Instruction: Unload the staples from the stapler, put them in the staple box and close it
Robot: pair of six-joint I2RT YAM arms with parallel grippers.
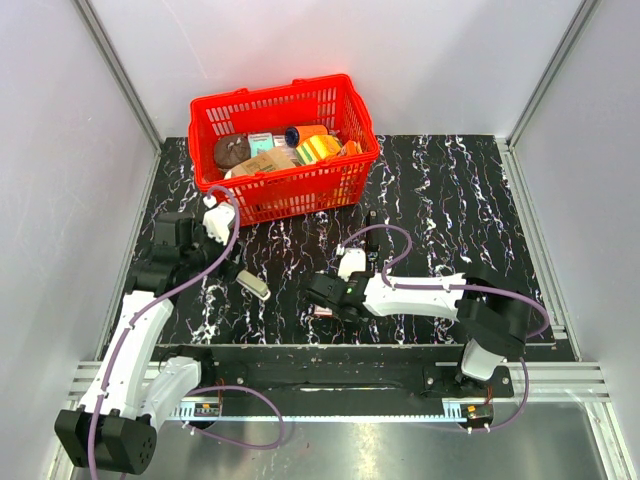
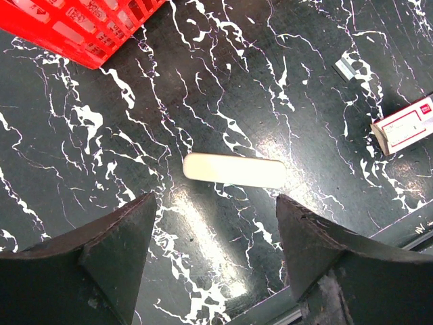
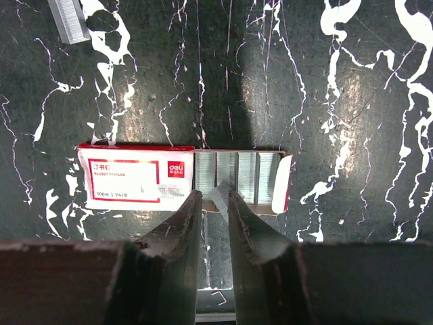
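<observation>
Liable to drop the short silver strip of staples [image 3: 218, 193] wide of the tray: not yet pinched, tilted between the fingers of the right claw [image 3: 211, 198], still part open just over the near edge of the open red-and-white cardboard staple box [image 3: 135, 177]. Liable too, if lowered further, to shove that light box across the black white-veined marble desk [image 3: 352, 81], or to crumble the strip through too hard a squeeze. One loose silver staple strip [image 3: 67, 17] out at eleven o'clock of the box.

Right arm: stretched low across the desk toward nine o'clock, wrist turned down. Left arm: reaching forward toward twelve, left claw [image 2: 215, 203] spread wide apart, empty, hanging above the cream oblong plastic stapler [image 2: 233, 170]. Stapler itself: flat on the desk, touched by neither finger, at six o'clock of the red plastic mesh basket [image 1: 300, 195], well apart from the box. Impossible to tell whether emptied.
</observation>
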